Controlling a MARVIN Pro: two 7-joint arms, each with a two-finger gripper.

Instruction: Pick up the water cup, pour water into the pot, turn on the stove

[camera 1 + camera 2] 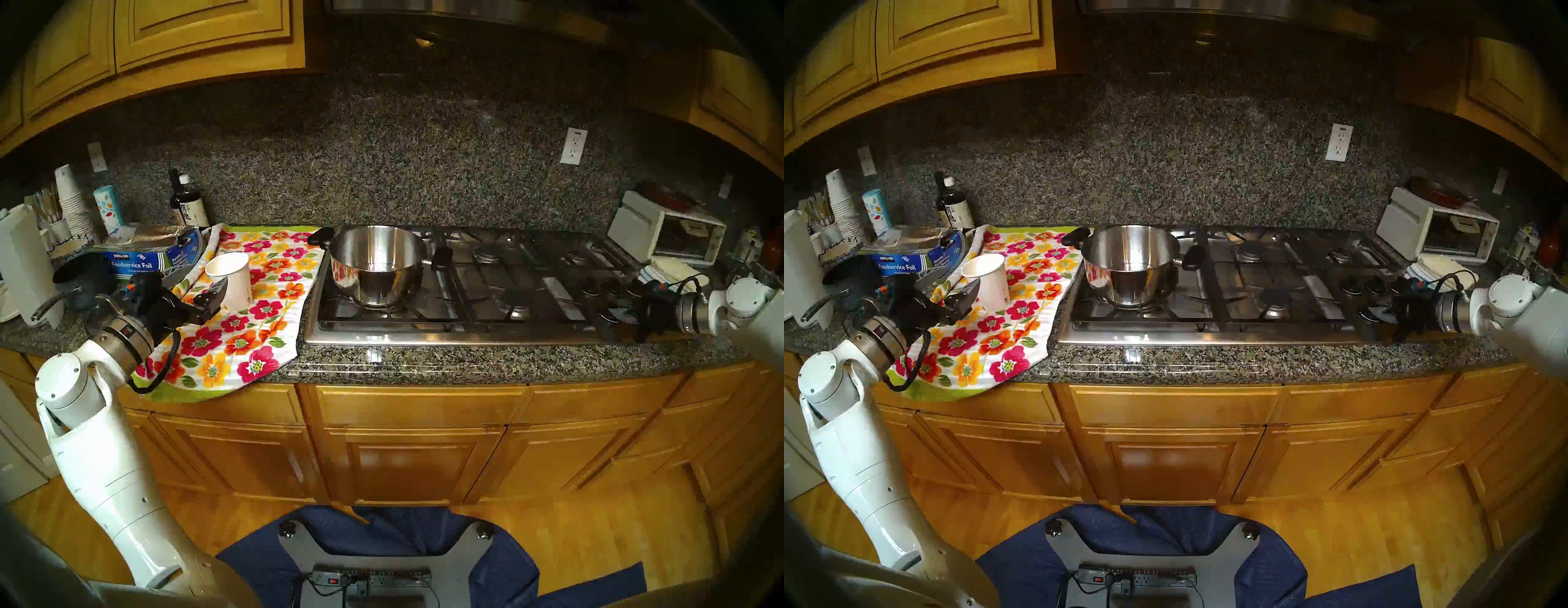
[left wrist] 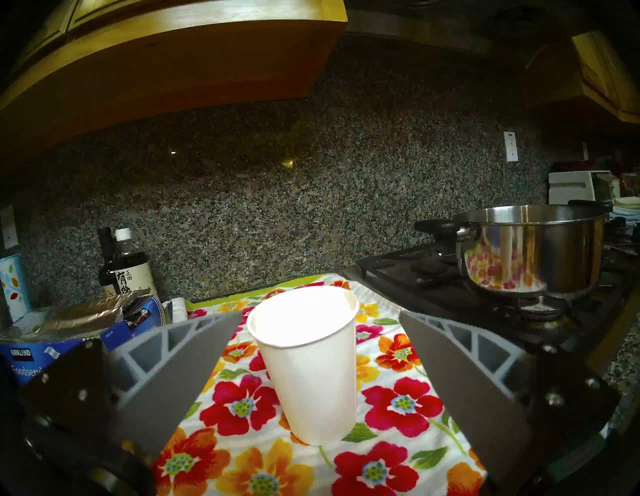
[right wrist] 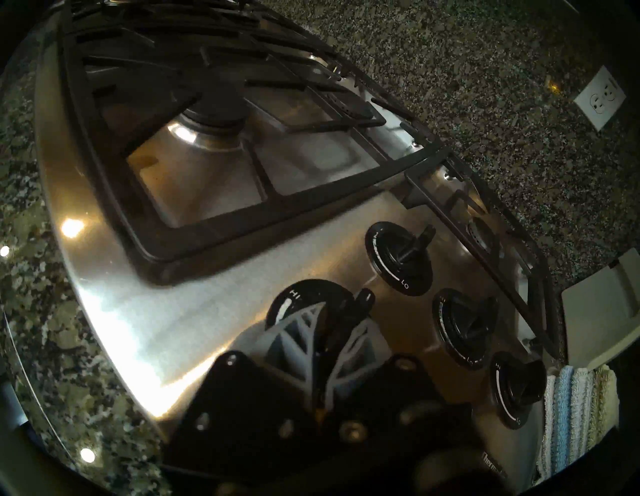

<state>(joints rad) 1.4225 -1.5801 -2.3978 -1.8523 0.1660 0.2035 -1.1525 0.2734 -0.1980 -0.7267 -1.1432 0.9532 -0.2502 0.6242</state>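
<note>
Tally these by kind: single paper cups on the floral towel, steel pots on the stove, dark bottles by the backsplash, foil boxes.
Water cup: 1
Pot: 1
Dark bottles: 2
Foil box: 1
Total: 5

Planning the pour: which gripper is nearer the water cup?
Left. The left gripper is open astride the water cup; the right gripper sits across the stove on a knob.
</note>
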